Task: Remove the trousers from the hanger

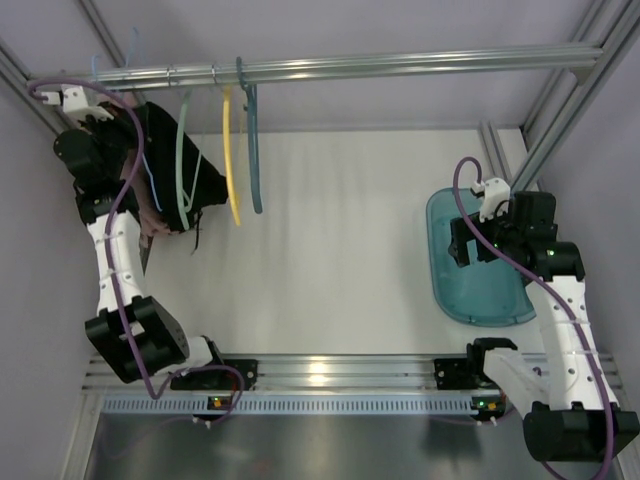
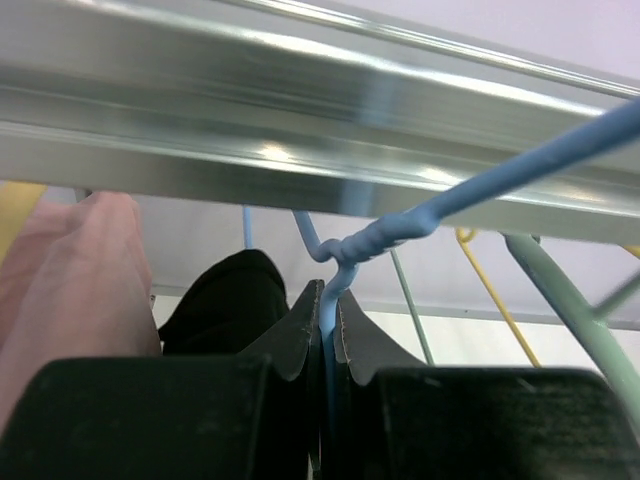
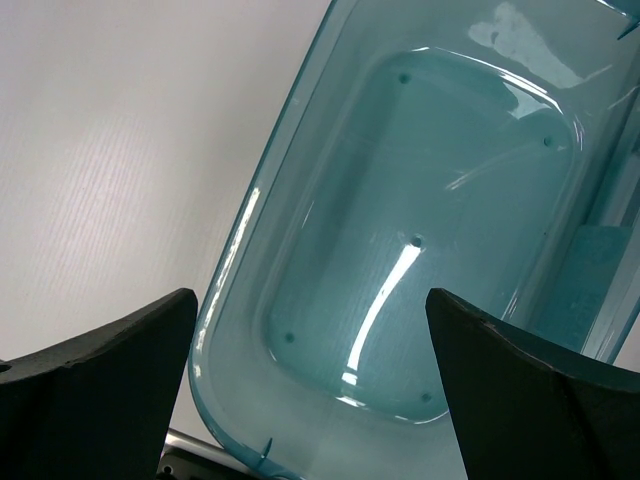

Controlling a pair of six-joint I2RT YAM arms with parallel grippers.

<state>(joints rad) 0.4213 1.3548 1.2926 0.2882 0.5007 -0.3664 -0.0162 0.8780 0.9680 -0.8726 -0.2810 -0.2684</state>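
The black trousers (image 1: 168, 150) hang on the thin pale blue hanger (image 1: 150, 178) at the left end of the rail, their drawstrings dangling below. My left gripper (image 1: 108, 112) is up at the rail beside them. In the left wrist view the left gripper (image 2: 330, 300) is shut on the hanger (image 2: 400, 225) just under its twisted neck, with the trousers (image 2: 225, 295) bunched left of the fingers. My right gripper (image 1: 462, 250) hovers over the teal tray (image 1: 440, 290); its fingers stand wide open in the right wrist view, the gripper (image 3: 310, 295) holding nothing.
A pink garment (image 2: 80, 270) hangs left of the trousers. On the metal rail (image 1: 400, 66) also hang a pale green hanger (image 1: 183, 160), a yellow hanger (image 1: 230, 150) and a darker teal hanger (image 1: 252, 150). The tray's rim (image 3: 240, 260) lies under the right gripper.
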